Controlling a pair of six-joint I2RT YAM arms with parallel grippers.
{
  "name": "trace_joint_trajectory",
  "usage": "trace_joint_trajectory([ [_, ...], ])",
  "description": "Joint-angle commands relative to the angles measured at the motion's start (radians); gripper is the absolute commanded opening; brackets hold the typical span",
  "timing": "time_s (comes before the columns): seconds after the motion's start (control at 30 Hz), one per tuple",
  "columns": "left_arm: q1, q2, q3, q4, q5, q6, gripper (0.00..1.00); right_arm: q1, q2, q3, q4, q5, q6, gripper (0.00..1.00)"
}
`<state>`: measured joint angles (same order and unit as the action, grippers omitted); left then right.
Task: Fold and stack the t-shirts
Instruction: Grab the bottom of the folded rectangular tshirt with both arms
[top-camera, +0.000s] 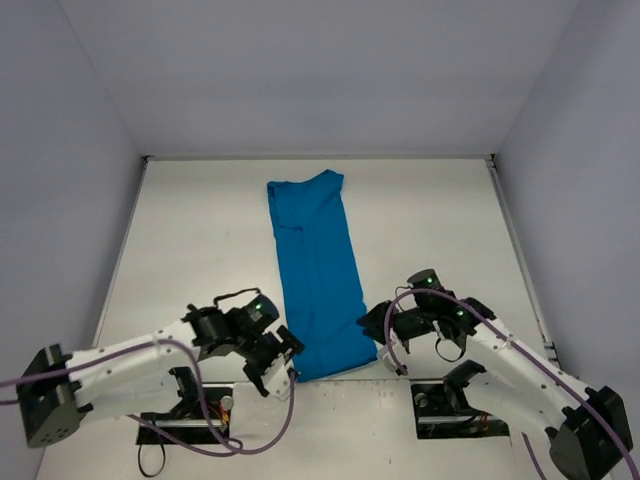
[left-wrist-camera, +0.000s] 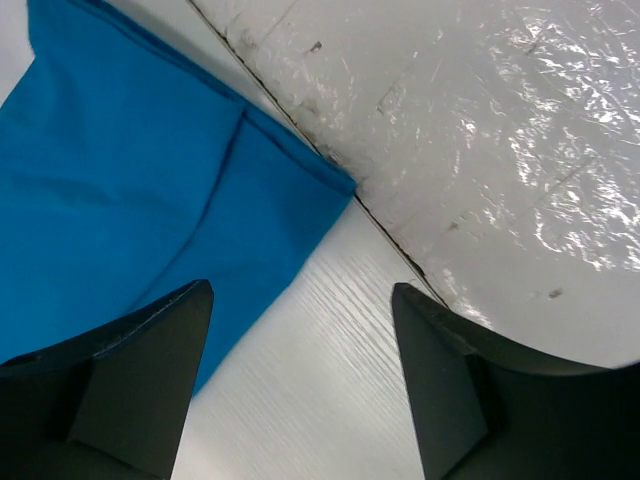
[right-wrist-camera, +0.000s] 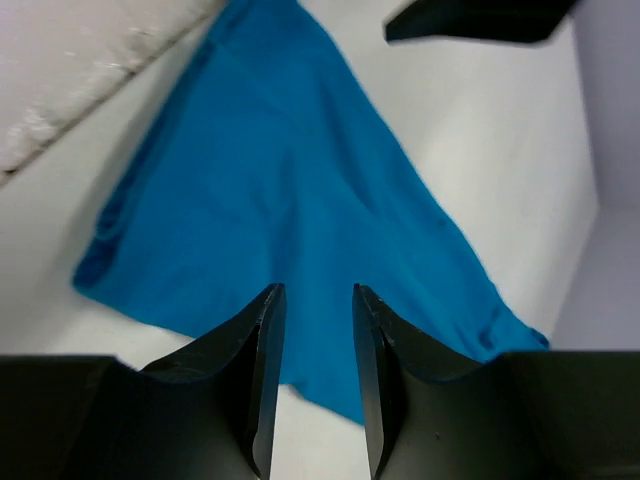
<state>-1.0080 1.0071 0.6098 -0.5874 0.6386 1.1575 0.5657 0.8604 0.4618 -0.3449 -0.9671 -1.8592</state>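
Note:
The teal-blue t-shirt (top-camera: 318, 270) lies flat as a long narrow strip down the middle of the white table, its near end by the arms. My left gripper (top-camera: 281, 364) is open just beside the strip's near left corner; in the left wrist view its fingers (left-wrist-camera: 150, 370) straddle the t-shirt's edge, with the t-shirt (left-wrist-camera: 130, 180) corner ahead and to the left. My right gripper (top-camera: 379, 346) hovers at the strip's near right edge. Its jaws (right-wrist-camera: 316, 292) stand a small gap apart over the t-shirt (right-wrist-camera: 280, 180), with nothing between them.
Grey walls close the table (top-camera: 200, 230) on three sides. A dark seam (left-wrist-camera: 300, 130) separates the table from a glossy strip (left-wrist-camera: 480, 120) at its near edge. Arm bases (top-camera: 185, 415) and purple cables (top-camera: 265, 440) crowd the near edge.

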Motion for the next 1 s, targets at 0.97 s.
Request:
trace_joint_trajectory([
  [0.97, 0.002, 0.098, 0.085, -0.02, 0.136, 0.151, 0.69, -0.062, 0.385, 0.144, -0.42, 0.256, -0.83, 0.44],
])
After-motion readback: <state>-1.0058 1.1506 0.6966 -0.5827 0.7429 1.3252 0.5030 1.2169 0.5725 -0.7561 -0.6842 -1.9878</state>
